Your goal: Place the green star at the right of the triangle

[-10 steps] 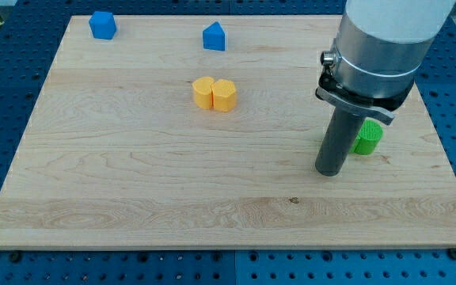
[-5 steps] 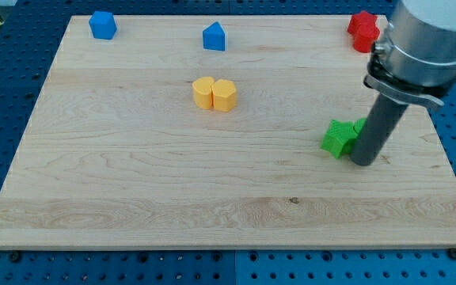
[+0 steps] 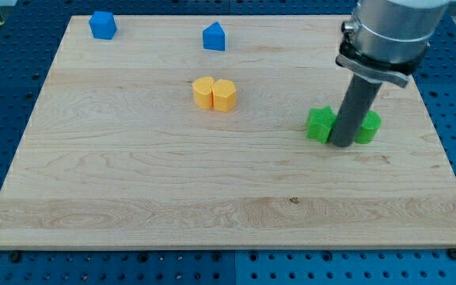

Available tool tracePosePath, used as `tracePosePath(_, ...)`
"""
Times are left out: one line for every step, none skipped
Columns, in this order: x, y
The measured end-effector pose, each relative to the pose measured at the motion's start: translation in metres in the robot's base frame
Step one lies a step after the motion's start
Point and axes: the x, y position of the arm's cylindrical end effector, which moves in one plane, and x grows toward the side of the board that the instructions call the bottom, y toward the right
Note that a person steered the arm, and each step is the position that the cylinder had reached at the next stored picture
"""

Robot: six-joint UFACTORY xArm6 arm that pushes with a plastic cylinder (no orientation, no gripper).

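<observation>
The green star (image 3: 320, 124) lies on the wooden board (image 3: 133, 182) at the view's right, just left of my rod. My tip (image 3: 342, 144) touches the board between the green star and a green round block (image 3: 367, 127), close against both. The blue triangle-topped block (image 3: 214, 36) sits near the view's top, left of centre and far up-left of the star.
A blue cube-like block (image 3: 102, 24) sits at the top left. Two yellow blocks (image 3: 214, 94) stand side by side near the board's middle. The arm's grey body (image 3: 390, 32) covers the top right corner of the board.
My rod moved right past the green blocks, then came back left and up. The green star slid left and slightly up. The red blocks at top right are now hidden behind the arm.
</observation>
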Motion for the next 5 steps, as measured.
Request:
tracePosePath(-0.028, -0.026)
tracePosePath(-0.036, -0.060)
tracePosePath(-0.045, -0.093)
tracePosePath(-0.063, -0.122)
tracePosePath(-0.096, -0.133)
